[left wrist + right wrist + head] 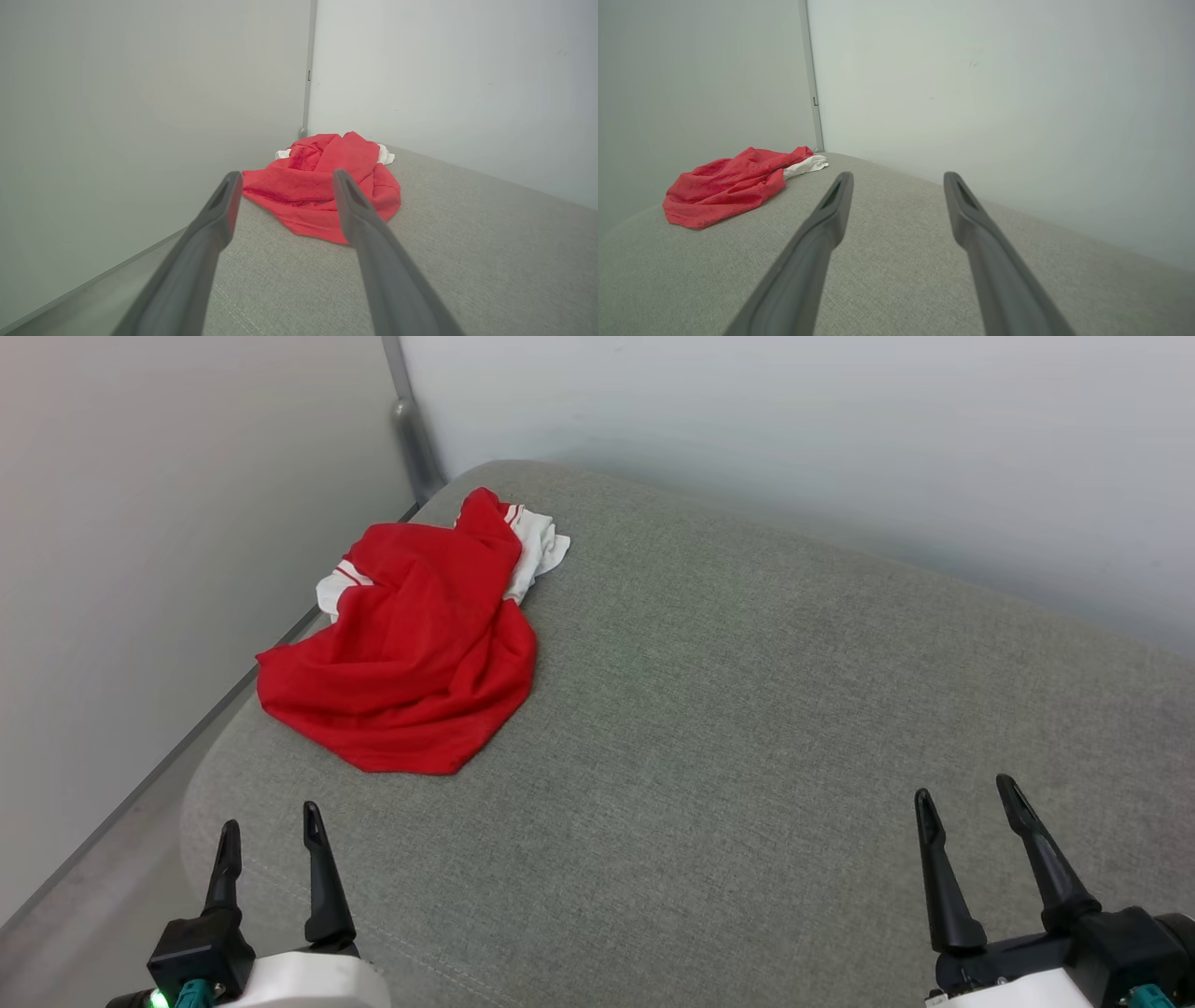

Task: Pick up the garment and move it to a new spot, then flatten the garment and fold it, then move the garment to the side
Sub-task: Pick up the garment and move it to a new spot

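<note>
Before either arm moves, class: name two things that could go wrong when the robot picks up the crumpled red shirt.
The garment lies bunched at the cushion edge beside the wall; a clumsy pull might drag it off. It is heaped in folds, so the open left gripper may pinch several layers, hampering flattening.

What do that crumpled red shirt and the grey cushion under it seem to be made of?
The garment: thin, soft cloth, probably a synthetic jersey knit, since it slumps in loose, rounded folds. The grey cushion: padded upholstery covered in a coarse woven fabric with a matte finish; a flecked weave, rounded edges and a stitched seam show.
</note>
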Motion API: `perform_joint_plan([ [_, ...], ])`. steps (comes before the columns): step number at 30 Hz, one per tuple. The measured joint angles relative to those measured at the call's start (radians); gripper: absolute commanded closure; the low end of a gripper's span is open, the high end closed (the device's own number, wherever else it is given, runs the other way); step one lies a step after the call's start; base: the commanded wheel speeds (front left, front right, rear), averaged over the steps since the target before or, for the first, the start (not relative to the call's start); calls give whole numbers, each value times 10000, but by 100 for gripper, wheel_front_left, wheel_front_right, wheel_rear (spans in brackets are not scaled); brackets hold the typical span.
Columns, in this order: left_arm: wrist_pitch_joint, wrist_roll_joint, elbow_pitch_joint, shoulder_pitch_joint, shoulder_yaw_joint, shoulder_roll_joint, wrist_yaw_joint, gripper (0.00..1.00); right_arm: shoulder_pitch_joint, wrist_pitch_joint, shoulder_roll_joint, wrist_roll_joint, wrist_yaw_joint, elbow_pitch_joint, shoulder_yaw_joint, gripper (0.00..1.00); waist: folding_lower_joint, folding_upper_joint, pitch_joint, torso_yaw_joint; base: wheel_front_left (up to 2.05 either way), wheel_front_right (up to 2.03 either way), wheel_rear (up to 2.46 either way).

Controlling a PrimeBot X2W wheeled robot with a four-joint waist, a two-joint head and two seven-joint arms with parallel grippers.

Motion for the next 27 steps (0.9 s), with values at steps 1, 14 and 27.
perform_joint_plan([
  [1,0,-33,-15,12,-8,-4,31,0,-13,0,-2,-4,2,2,13,0,0,0,24,12,0,0,0],
  [14,0,-391,548,-2441,1609,69,-1151,0,-455,0,2,-694,2,-263,-132,0,0,0,845,-421,0,0,0],
  [27,-2,-688,2050,-6892,3538,1893,-2368,0,-1962,0,4,-1601,2,-1126,-738,0,1,0,3062,-1534,0,0,0],
])
